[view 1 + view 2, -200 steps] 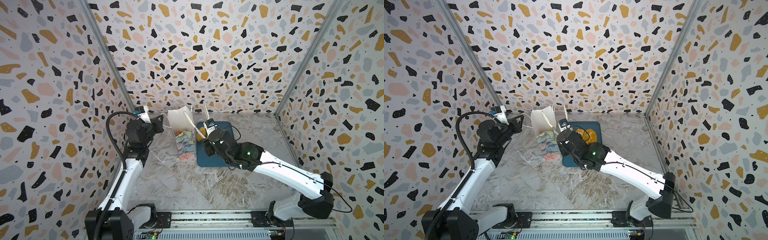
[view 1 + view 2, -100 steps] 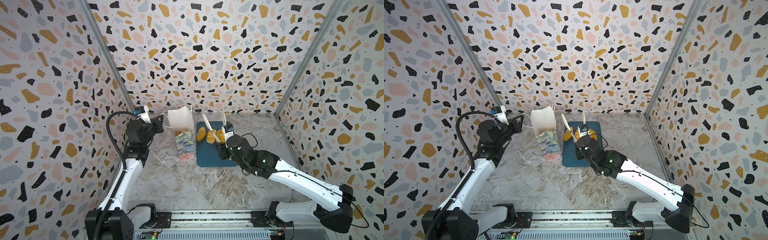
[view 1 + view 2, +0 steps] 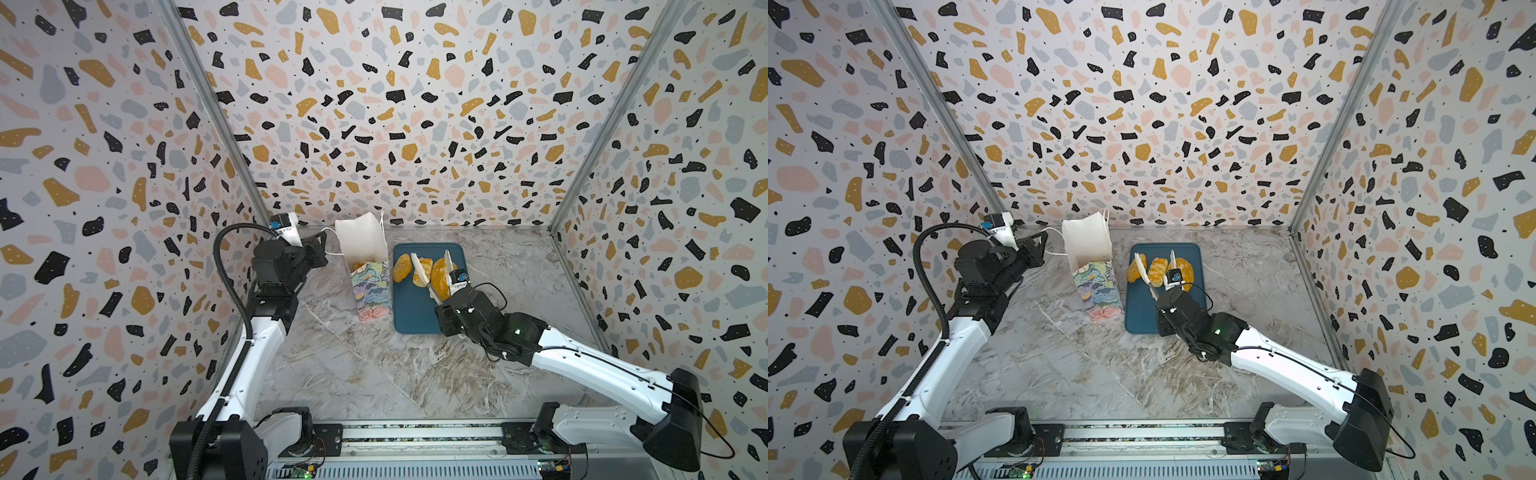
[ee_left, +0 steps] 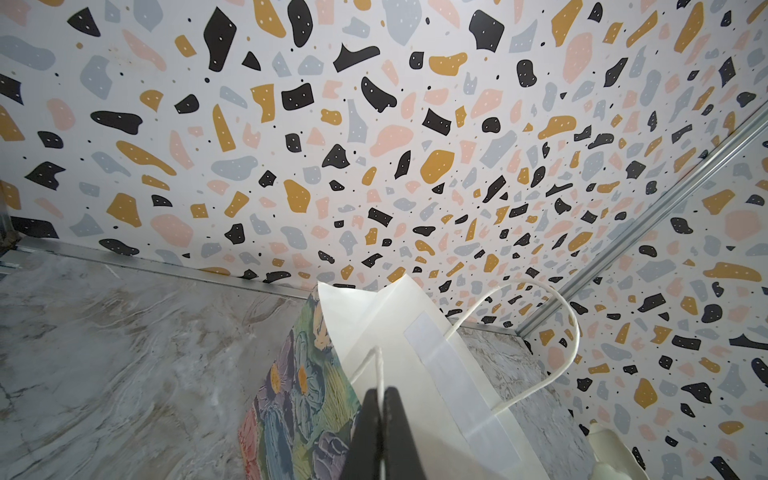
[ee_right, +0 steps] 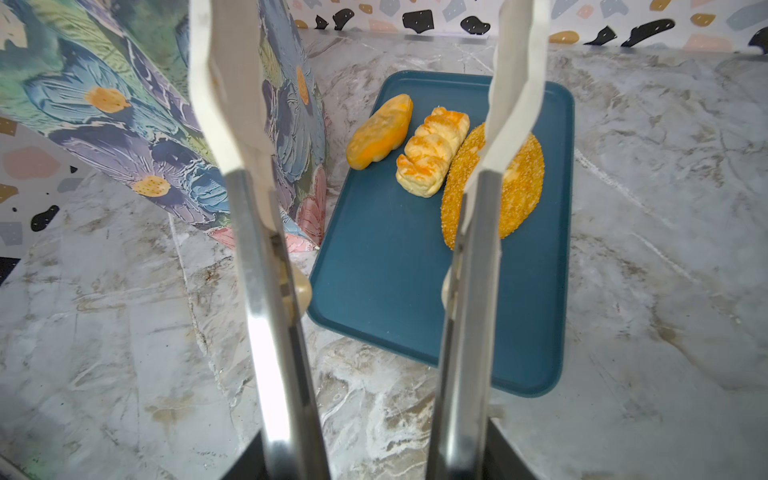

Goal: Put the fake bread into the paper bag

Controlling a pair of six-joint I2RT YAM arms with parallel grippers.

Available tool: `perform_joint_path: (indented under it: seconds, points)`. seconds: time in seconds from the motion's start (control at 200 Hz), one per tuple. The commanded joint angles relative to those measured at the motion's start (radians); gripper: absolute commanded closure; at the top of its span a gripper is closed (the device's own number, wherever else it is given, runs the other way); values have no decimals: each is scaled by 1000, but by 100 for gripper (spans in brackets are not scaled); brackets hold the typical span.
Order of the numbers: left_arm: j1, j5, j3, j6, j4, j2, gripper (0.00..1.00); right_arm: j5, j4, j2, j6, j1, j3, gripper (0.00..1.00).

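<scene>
1. Right wrist view: three pieces of the fake bread [image 5: 432, 151] lie side by side on the dark-blue tray [image 5: 395, 291]. They are a smooth golden roll [image 5: 380, 133], a plaited pastry [image 3: 1160, 266] in the middle, and a seeded oval loaf [image 5: 521, 191].
2. In both top views these three sit at the back end of the tray, toward the rear wall. The tray lies flat on the marble-patterned counter [image 3: 374, 374].
3. The paper bag [image 3: 372, 291] stands upright on the counter just beside the tray's left edge. Its mouth is open and the white inside shows.
4. In a top view, a golden-brown piece [image 3: 358, 265] shows low inside the bag's mouth. Its shape cannot be made out.
5. The left end effector [image 4: 380, 415] is closed on a white cord handle [image 4: 376, 365] of the bag, at the rim. The second handle [image 4: 569, 332] loops free.
6. The right end effector [image 3: 441, 305] clamps a pair of metal tongs [image 5: 266, 291] with white tips.
7. The tong tips stand apart with nothing between them. In the top left view one tip lies between the roll and the pastry, and the other lies across the loaf. Whether either tip touches the bread cannot be told.
</scene>
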Motion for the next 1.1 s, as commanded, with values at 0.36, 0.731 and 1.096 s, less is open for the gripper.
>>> perform_joint_path:
  seconds: [0.36,0.731,1.096]
  points:
    - [-4,23,9,-12,56,-19,100,-112,134,47,166,-1,-41,50]
    - [-5,20,14,-8,50,-19,100,-190,295,96,257,15,-144,51]
    - [-4,19,10,-13,56,-13,100,-250,444,180,306,37,-185,51]
